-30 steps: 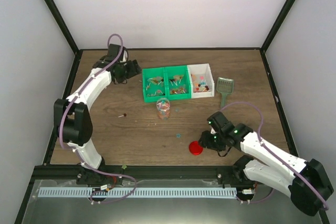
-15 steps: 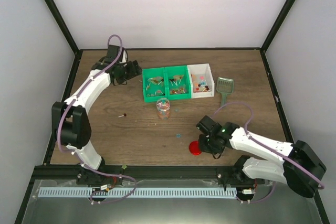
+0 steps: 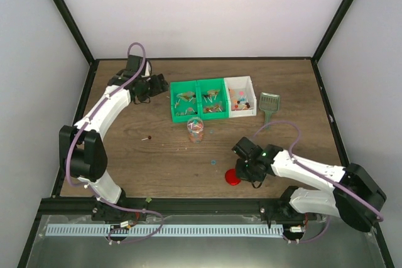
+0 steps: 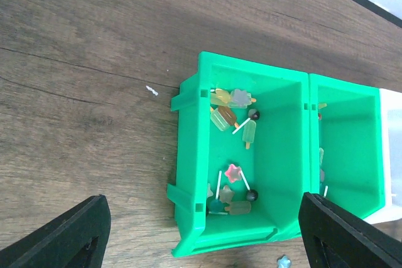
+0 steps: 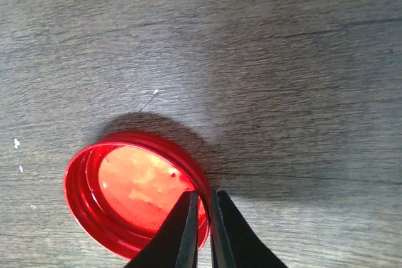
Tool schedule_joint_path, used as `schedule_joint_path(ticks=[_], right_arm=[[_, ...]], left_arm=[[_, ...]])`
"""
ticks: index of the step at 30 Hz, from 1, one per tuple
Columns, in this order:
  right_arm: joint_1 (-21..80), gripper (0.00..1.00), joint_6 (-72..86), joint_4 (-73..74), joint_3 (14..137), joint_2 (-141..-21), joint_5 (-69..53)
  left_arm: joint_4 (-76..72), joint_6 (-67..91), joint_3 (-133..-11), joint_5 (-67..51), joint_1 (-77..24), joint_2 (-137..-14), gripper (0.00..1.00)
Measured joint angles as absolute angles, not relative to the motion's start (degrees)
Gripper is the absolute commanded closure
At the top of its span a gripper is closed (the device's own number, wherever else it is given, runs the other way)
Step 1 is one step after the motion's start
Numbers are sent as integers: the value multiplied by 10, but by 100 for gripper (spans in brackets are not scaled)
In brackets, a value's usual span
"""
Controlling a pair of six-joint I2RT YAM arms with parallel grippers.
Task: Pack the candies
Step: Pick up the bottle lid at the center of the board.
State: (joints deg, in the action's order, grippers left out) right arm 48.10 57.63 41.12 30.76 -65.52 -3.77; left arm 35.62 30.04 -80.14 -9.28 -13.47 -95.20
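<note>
Arms apart: right pincer (image 5: 203, 194), low, clamps red lid (image 5: 135, 192) rim; left pincer (image 4: 201, 218) hangs spread over green bin (image 4: 188, 130)

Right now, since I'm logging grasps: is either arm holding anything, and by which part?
The right gripper pinches the red lid by its rim, one finger inside, one outside. The left gripper is open, holding nothing.
</note>
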Motion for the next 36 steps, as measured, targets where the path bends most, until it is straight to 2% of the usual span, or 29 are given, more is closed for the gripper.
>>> schedule_joint_path(ticks=[5, 11, 15, 22, 25, 33, 36], right_arm=[[481, 99, 574, 411, 315, -671, -37], [481, 99, 575, 412, 316, -671, -37], [481, 99, 575, 420, 333, -661, -38], [417, 99, 539, 413, 397, -624, -68], [388, 99, 514, 409, 431, -623, -84], [281, 99, 494, 287, 463, -621, -262], [260, 99, 513, 181, 463, -643, -350]], left_arm=[[356, 300, -801, -93, -135, -952, 16], [356, 300, -801, -95, -135, -952, 16], [356, 300, -801, -101, -135, -952, 12], [340, 318, -793, -177, -103, -963, 11], [304, 339, -766, -218, -81, -958, 2], [193, 343, -745, -384, -79, -905, 0], [81, 391, -696, -462, -86, -854, 0]])
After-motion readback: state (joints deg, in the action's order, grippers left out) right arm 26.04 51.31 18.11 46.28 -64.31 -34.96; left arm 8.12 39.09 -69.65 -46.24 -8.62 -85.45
